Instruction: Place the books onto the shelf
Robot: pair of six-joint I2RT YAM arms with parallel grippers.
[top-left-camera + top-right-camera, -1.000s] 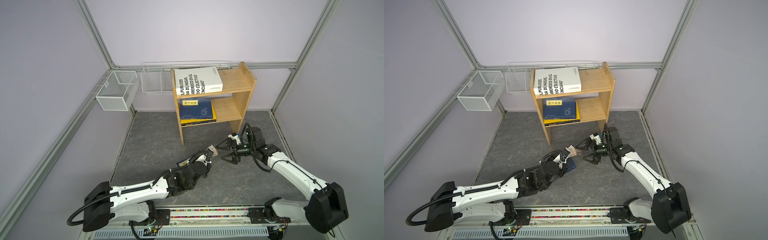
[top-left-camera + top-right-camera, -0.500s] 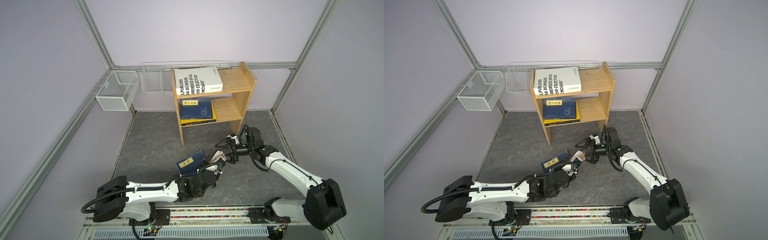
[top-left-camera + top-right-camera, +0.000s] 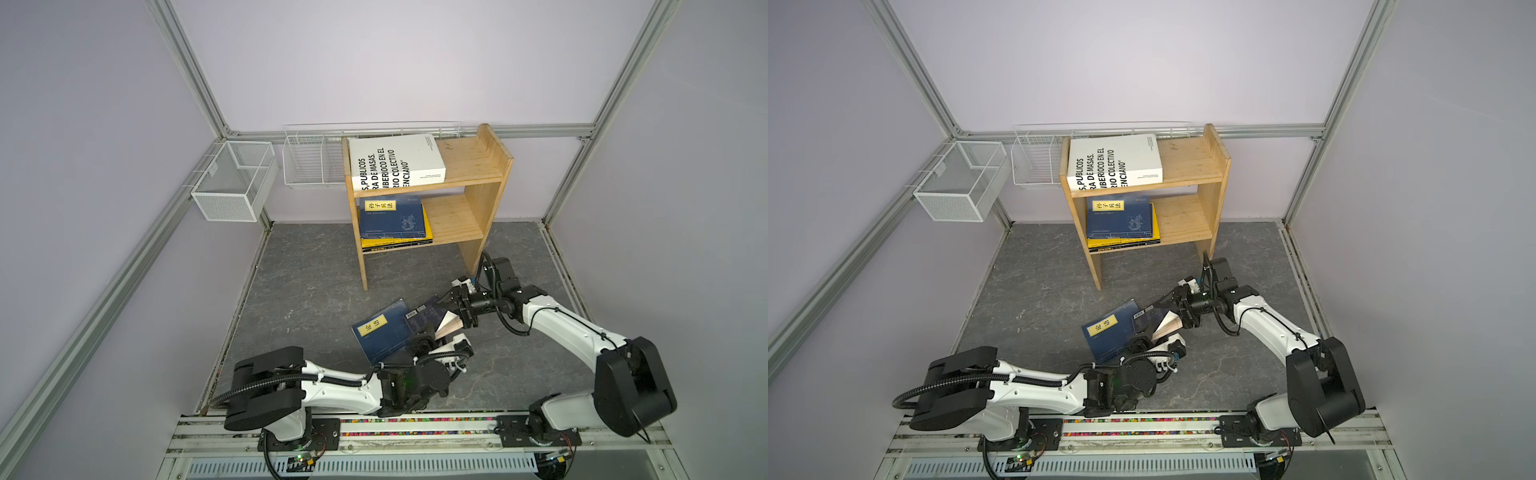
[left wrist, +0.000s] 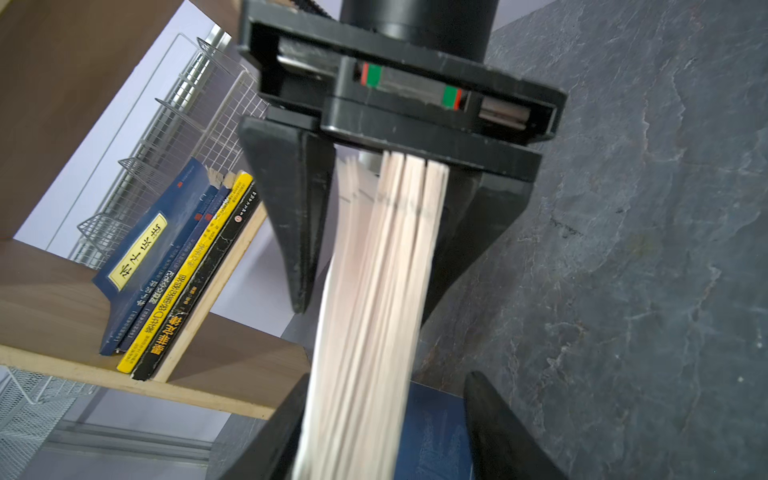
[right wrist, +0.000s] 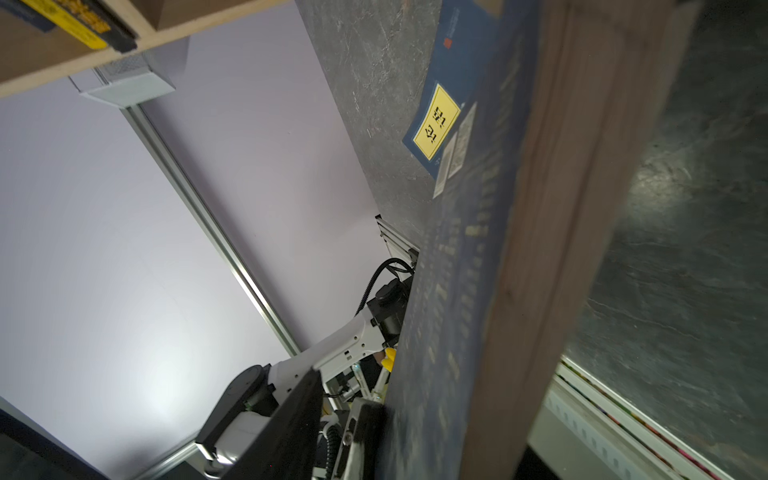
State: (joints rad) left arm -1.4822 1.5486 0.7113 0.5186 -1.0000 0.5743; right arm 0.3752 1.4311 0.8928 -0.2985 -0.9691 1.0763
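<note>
Left wrist view shows the held navy book (image 4: 386, 232) edge-on: a single volume, page edges showing, tilted up off the floor and spanning from the left gripper (image 4: 390, 386) to the right gripper (image 4: 363, 311). The left gripper is clamped across its end of the book. The right gripper's jaws stand on either side of the opposite end, close against it, but I cannot tell whether they press yet. Some leaves beside one jaw look fanned and loose.

Just beside the left gripper, on the side away from the right one, is a labelled navy book (image 3: 376, 332). Whether it lies on the floor or hangs from the held book is unclear. Beyond the right gripper stands the shelf (image 3: 478, 224), its lower tier carrying a shelved stack (image 3: 395, 220) and its upper tier the white book (image 3: 395, 162).

Risks, as I judge them:
- **Slipping:** a pinch on one end could let the book slide out, above all if the left gripper lets go before the right has a firm hold.
- **Creasing:** loose leaves caught under a jaw may crease.
- **Labelled book:** it could be dragged along or left behind.
- **Collision:** the right arm's wrist is just beside the shelf's side panel, so a swing could knock it, and a tilted book may catch the tier's front edge.
</note>
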